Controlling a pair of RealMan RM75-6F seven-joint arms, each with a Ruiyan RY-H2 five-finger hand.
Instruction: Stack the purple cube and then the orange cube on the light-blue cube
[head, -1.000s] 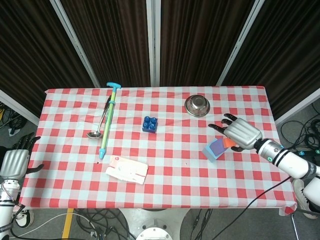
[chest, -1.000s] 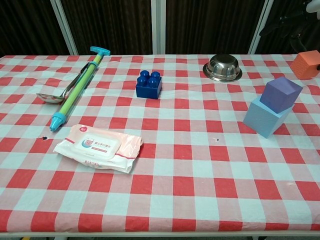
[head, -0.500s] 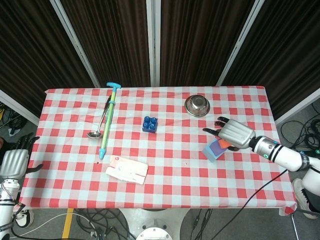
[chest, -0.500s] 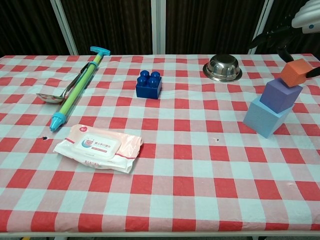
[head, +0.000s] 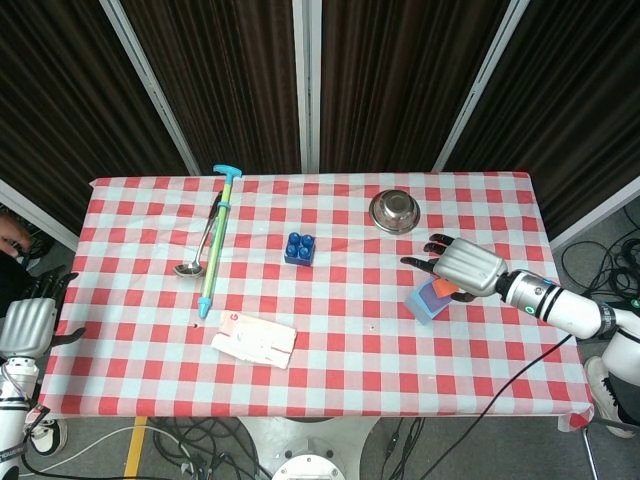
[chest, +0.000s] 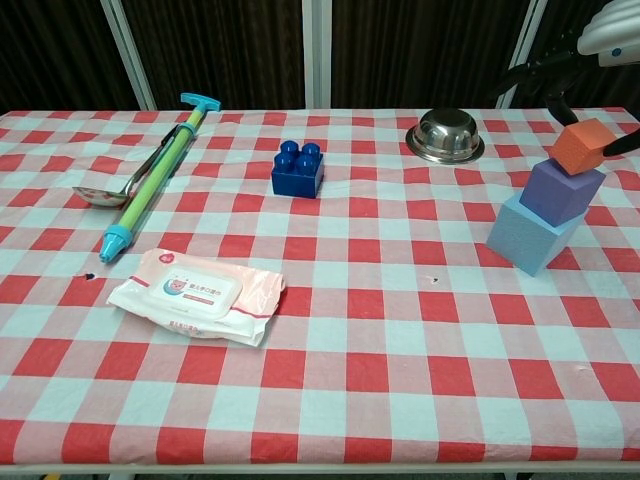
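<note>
While atop purple cube (chest: 565, 189) — orange cube (chest: 585, 144) between fingers (chest: 553, 97).

A steel bowl (chest: 445, 135) sits on the red-and-white checked tablecloth (chest: 360, 330) near the far edge. A blue toy brick (chest: 298, 168) stands mid-table. Toward the left, a green and teal hand pump (chest: 158, 175) lies lengthwise with a metal ladle (chest: 112, 187) just beside it. A pack of wet wipes (chest: 195, 295) lies nearer the front.

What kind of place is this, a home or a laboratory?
Probably a robot laboratory, not a home: dark curtain panels enclose the checked table, loose cables lie on the floor, and the right hand stacks foam cubes.
</note>
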